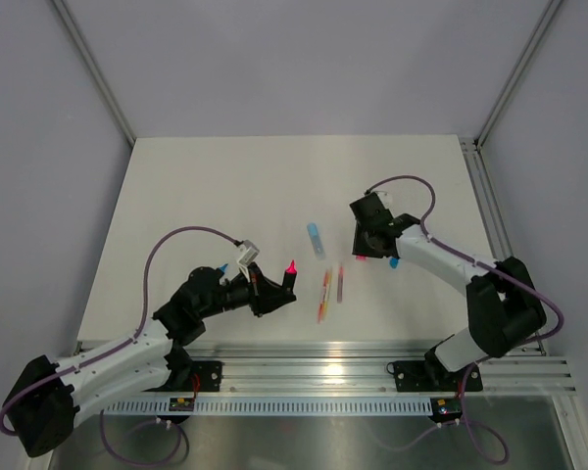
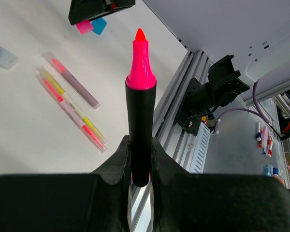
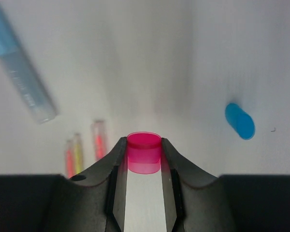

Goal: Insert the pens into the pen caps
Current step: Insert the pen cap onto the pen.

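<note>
Nearest the arm bases, the left hand is pressed together on the barrel of a black marker. The marker stands straight out beyond the fingers, its bare pink tip pointing away from the wrist and, from above, slanting toward the right arm's side. Between the two arms, three thin sticks lie side by side on the tabletop, roughly parallel and untouched. Farther across, the right hand is low over the tabletop and pinches a pink cap between both fingers, with its round end facing out beyond the fingertips. Whether that end is the open mouth cannot be told for sure, though it looks hollow. A blue cap lies loose just to one side, and a pale-blue pen lies farthest out, clear of both hands. The coming move likely depends on alignment. Seen from the left wrist, the cap sits ahead of the marker's tip but off to the left of its long axis. The two hands are well apart, so tip and cap mouth would need to be turned to face each other along one line before closing the gap.
</note>
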